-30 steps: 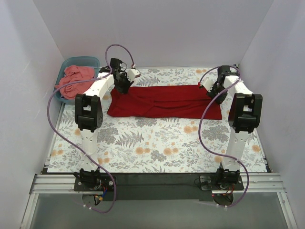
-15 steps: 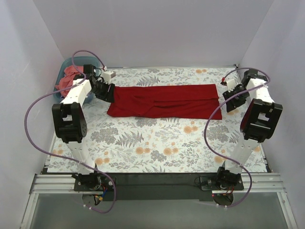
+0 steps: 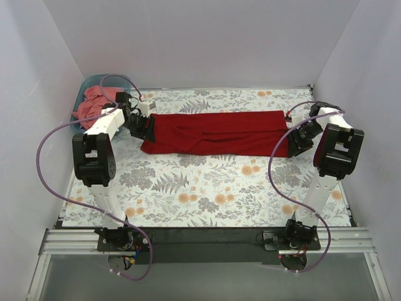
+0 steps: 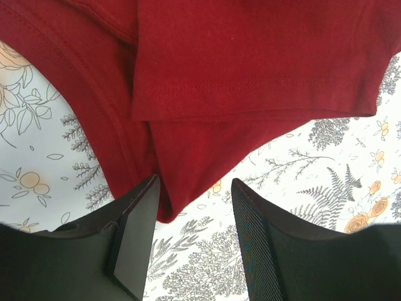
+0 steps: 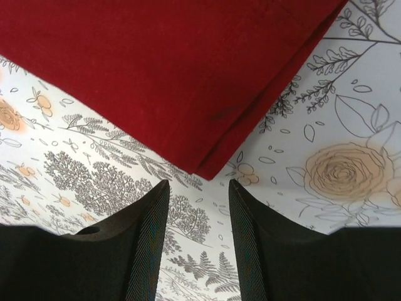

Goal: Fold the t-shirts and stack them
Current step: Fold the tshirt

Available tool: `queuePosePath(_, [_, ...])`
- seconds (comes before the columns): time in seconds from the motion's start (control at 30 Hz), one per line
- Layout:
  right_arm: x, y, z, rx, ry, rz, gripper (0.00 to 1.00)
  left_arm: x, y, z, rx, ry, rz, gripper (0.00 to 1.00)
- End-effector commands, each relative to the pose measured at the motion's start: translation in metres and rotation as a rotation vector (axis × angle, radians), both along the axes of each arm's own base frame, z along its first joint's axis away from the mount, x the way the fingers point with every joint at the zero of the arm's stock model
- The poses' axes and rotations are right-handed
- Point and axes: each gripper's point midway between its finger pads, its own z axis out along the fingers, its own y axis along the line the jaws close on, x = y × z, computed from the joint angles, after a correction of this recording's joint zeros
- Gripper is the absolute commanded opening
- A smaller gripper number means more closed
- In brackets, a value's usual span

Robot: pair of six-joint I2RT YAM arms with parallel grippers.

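A crimson t-shirt (image 3: 216, 133) lies folded into a long strip across the far half of the table. My left gripper (image 3: 145, 128) hovers at its left end, open. In the left wrist view the shirt's near-left corner (image 4: 182, 182) lies just inside the spread fingertips of that gripper (image 4: 194, 182), ungripped. My right gripper (image 3: 296, 139) is at the right end, open too. In the right wrist view the folded corner (image 5: 210, 166) sits just ahead of this gripper (image 5: 198, 183). A salmon-pink t-shirt (image 3: 97, 100) is bunched in the teal tub (image 3: 84, 84).
The tub stands at the far left corner, against the left wall. White walls close in the left, right and far sides. A floral cloth (image 3: 207, 194) covers the table. Purple cables loop beside both arms.
Both grippers have opened and let go of the red shirt's far edge. They swung outward past its ends, then came back down at its near corners. The shirt lies still.
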Motion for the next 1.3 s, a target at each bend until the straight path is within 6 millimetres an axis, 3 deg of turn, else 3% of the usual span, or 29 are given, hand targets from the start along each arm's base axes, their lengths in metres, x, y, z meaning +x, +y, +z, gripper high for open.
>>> queuePosePath(0.0, [0.012,0.001,0.000,0.023,-0.010,-0.044,0.50,0.010,-0.003,0.007,-0.026,-0.021,-0.001,0.49])
queuePosePath(0.4, [0.013,0.005,-0.013,0.040,0.018,-0.054,0.46,0.012,0.004,-0.021,0.020,0.040,0.021,0.46])
queuePosePath(0.5, [0.014,0.004,-0.013,0.040,0.017,-0.054,0.34,0.010,0.004,-0.021,0.022,0.039,0.019,0.34])
queuePosePath(0.57, [0.013,0.004,-0.015,0.040,0.021,-0.053,0.21,0.009,0.005,-0.021,0.029,0.036,0.022,0.28])
queuePosePath(0.6, [0.013,0.004,-0.015,0.038,0.020,-0.053,0.16,0.011,0.007,-0.018,0.035,0.018,0.025,0.18])
queuePosePath(0.67, [0.013,0.003,-0.014,0.033,0.019,-0.053,0.01,0.010,0.008,-0.018,0.043,0.016,0.034,0.10])
queuePosePath(0.7, [0.014,0.001,-0.013,0.022,0.014,-0.050,0.01,0.010,0.010,-0.016,0.049,0.012,0.040,0.01])
queuePosePath(0.73, [0.014,0.001,-0.013,0.019,0.013,-0.049,0.01,0.010,0.012,-0.016,0.061,0.011,0.047,0.00])
queuePosePath(0.87, [0.013,-0.006,-0.010,-0.019,0.000,-0.030,0.01,0.008,0.016,-0.013,0.084,0.011,0.070,0.00])
queuePosePath(0.9, [0.011,-0.009,-0.009,-0.037,0.001,-0.026,0.01,0.009,0.030,-0.012,0.086,0.014,0.107,0.00])
queuePosePath(1.0, [0.011,-0.016,-0.008,-0.063,-0.007,-0.021,0.01,0.009,0.041,-0.007,0.102,0.007,0.149,0.00])
queuePosePath(1.27, [0.010,-0.013,-0.006,-0.045,-0.011,-0.025,0.01,0.002,0.042,-0.013,0.111,0.015,0.161,0.00])
